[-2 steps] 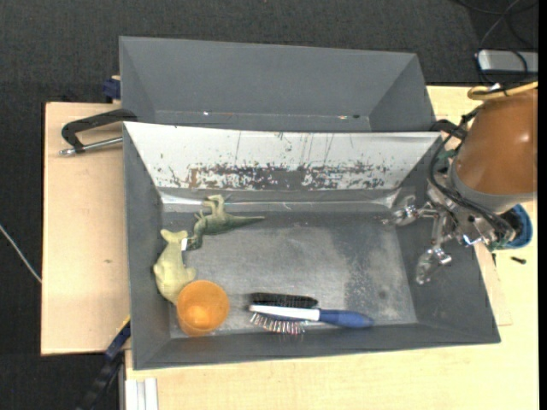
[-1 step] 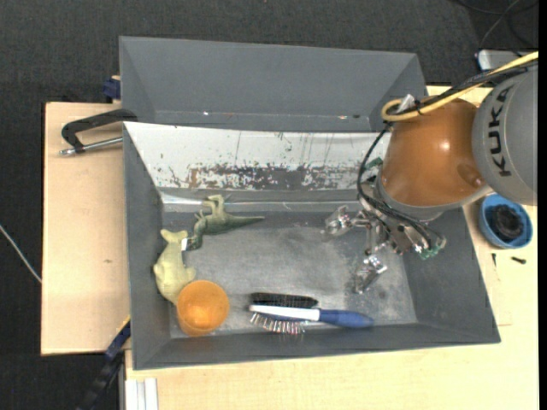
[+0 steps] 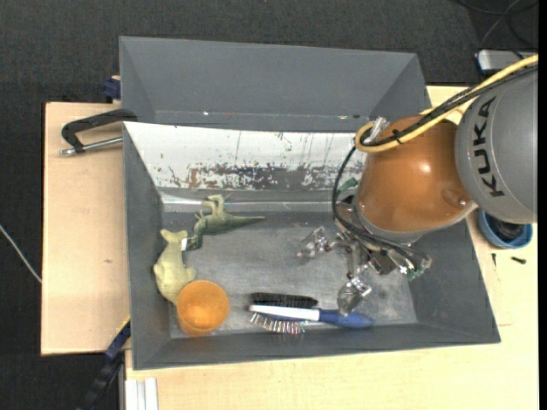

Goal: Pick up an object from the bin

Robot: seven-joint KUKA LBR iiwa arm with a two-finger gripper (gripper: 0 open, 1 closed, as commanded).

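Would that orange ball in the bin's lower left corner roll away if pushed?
Likely yes: the orange ball looks round and smooth. It may not travel far, tucked in the bin corner beside the pale yellow toy. It looks light, perhaps hollow.

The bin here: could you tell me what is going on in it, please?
The KUKA arm reaches into the grey bin from the right. Its pincer hangs low over the floor on the right side, close to a blue-handled brush and a black brush at the front. Both lie flat. An orange ball, a pale yellow toy and a green dinosaur sit on the left.
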